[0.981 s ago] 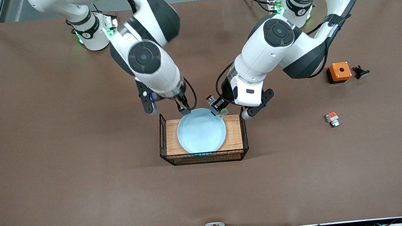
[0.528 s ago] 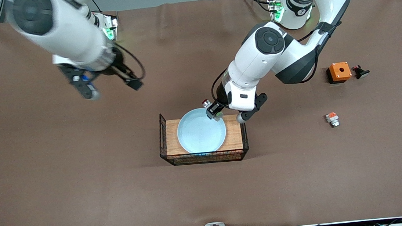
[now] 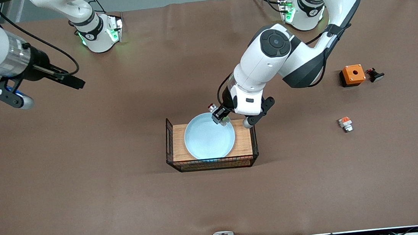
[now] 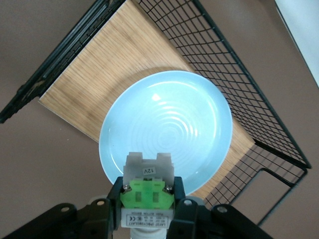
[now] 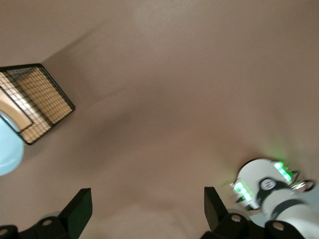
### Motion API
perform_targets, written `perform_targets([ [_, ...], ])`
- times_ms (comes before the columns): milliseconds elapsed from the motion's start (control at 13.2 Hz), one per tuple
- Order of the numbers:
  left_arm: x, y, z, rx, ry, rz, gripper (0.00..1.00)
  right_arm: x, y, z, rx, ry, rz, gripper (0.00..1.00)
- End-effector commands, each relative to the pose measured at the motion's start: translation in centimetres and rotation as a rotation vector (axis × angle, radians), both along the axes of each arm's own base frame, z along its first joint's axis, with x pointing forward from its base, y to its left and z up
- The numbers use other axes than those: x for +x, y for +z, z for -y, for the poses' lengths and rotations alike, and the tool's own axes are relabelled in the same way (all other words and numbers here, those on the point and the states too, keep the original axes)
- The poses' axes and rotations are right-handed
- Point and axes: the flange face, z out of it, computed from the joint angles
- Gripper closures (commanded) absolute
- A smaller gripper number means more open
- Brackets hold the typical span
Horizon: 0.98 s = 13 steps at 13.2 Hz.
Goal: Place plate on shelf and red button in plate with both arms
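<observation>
The brown desk [image 3: 85, 183] carries a wire-walled wooden tray [image 3: 242, 137], and the round pale-blue plate [image 3: 209, 142] lies flat in it. The right arm has swung away toward its own end of the desk, its tool [image 3: 53, 76] spread apart and empty over bare desk, so the plate seems placed. The left tool [image 3: 219, 116] has eased in over the plate's rim, clamped on the small white-grey, green-patched red button [image 4: 148, 191]. Releasing it probably comes next.
</observation>
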Motion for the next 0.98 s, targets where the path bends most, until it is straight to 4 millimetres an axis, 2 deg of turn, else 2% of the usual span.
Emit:
perform_targets([
  [0, 0.2, -2.5, 1.6, 0.039, 0.003, 0.018, 0.99, -1.8, 0.1, 3.2, 0.024, 0.089, 0.040, 0.01],
  [151, 0.3, -4.4, 1.7, 0.077, 0.002, 0.016, 0.97, -2.7, -0.4, 6.0, 0.050, 0.155, 0.076, 0.01],
  [226, 0.4, -4.7, 1.6, 0.084, 0.004, 0.016, 0.96, -3.1, -0.9, 6.9, 0.056, 0.181, 0.088, 0.01],
  [377, 0.6, -5.6, 1.6, 0.088, 0.005, 0.005, 0.83, -4.2, -1.2, 8.6, 0.035, 0.221, 0.116, 0.01],
  [453, 0.6, -5.6, 1.6, 0.087, 0.005, 0.004, 0.72, -4.8, -1.3, 9.5, 0.032, 0.226, 0.124, 0.01],
  [528, 0.6, -5.5, 1.6, 0.087, 0.004, 0.006, 0.56, -5.1, -1.4, 10.4, 0.037, 0.244, 0.138, 0.01],
  [604, 0.8, -5.2, 1.6, 0.082, 0.005, 0.012, 0.37, -5.3, -1.4, 11.8, 0.044, 0.274, 0.152, 0.01],
  [679, 1.0, -4.8, 1.5, 0.079, 0.009, 0.018, 0.09, -5.2, -1.5, 13.4, 0.049, 0.288, 0.161, 0.01],
  [755, 1.0, -4.3, 1.6, 0.077, 0.007, 0.024, 0.01, -5.1, -1.5, 14.2, 0.050, 0.293, 0.167, 0.01],
  [906, 1.5, -2.7, 1.4, 0.072, 0.016, 0.037, 0.01, -4.9, -1.2, 15.7, 0.045, 0.312, 0.189, 0.01],
])
